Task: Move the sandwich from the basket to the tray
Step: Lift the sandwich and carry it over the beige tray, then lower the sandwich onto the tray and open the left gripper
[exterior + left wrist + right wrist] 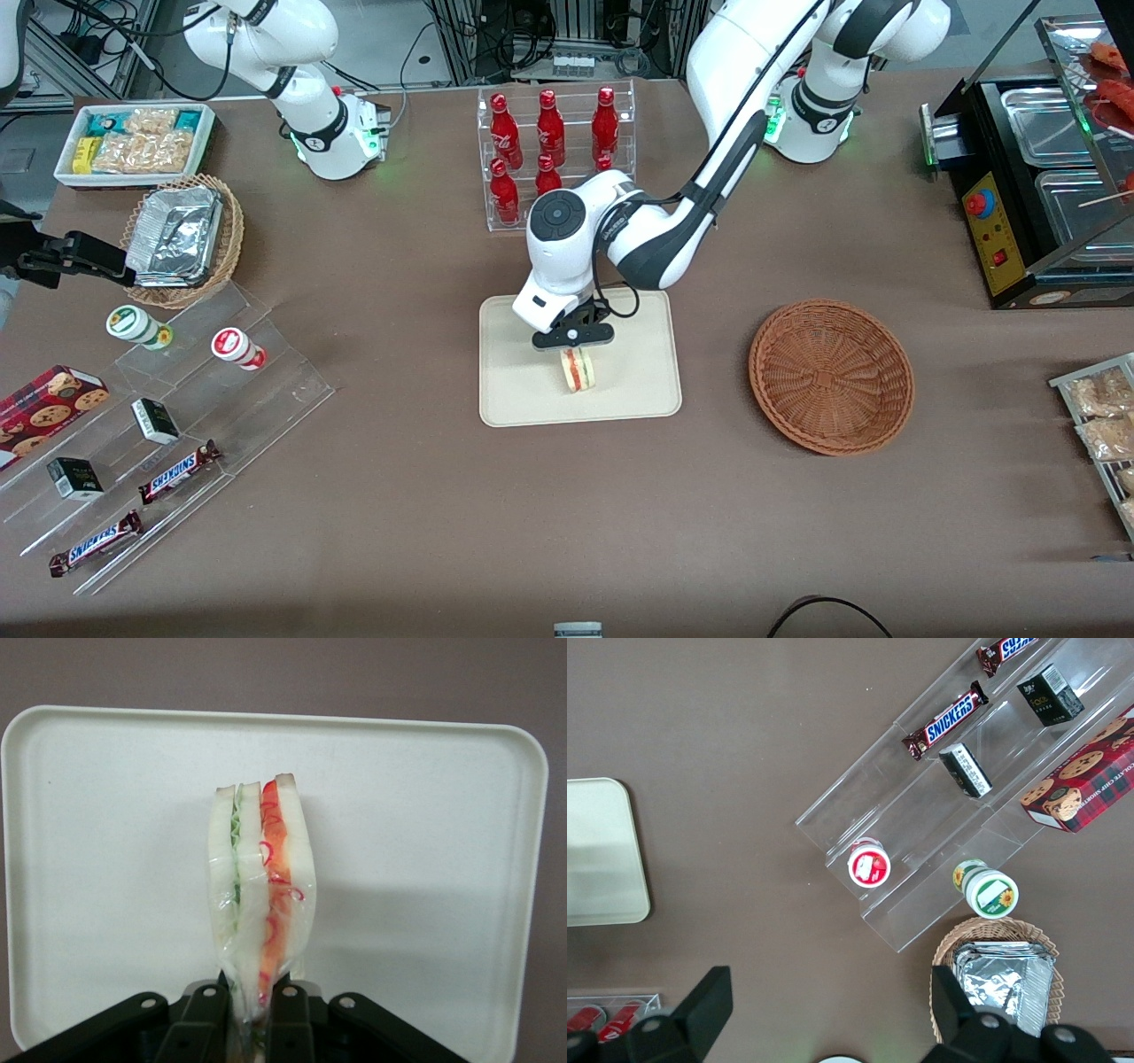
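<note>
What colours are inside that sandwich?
Red, orange and green between white bread, clearest in the left wrist view of the sandwich.

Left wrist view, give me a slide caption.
Gripper shut on wrapped sandwich, held over the cream tray.

Bare tray (pixel 523 390) around claw (pixel 574 353)

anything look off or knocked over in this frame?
Nothing stands out. The gripper is shut on the sandwich, held on edge over the tray. The basket sits upright and empty, toward the working arm's end of the table. No spills.
</note>
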Tool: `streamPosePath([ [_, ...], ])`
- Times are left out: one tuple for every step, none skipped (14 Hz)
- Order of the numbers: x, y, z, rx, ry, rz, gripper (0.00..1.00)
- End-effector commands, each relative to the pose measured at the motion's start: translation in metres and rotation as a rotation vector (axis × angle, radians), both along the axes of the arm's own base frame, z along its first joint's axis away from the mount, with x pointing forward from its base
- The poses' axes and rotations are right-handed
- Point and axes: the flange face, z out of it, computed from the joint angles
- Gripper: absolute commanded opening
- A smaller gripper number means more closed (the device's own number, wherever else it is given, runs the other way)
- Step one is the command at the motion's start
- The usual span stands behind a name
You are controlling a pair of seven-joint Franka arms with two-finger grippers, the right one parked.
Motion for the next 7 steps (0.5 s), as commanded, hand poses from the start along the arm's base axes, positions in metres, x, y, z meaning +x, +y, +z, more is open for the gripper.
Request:
streamPosePath([
  [0.002, -0.006, -0.01, 0.011, -0.041, -0.013, 0.0],
  [0.001, -0.006, -0.015, 0.003, -0.045, -0.017, 0.0],
  [-0.003, -0.011, -0.022, -0.006, -0.051, -0.029, 0.0],
  [-0.009, -0.016, -0.027, -0.005, -0.05, -0.041, 0.0],
  [-0.011, -0.017, -0.032, 0.001, -0.045, -0.045, 0.0],
  [-0.013, -0.017, -0.033, 0.003, -0.043, -0.047, 0.0],
  [-0.013, -0.017, -0.034, 0.005, -0.041, -0.047, 0.0],
])
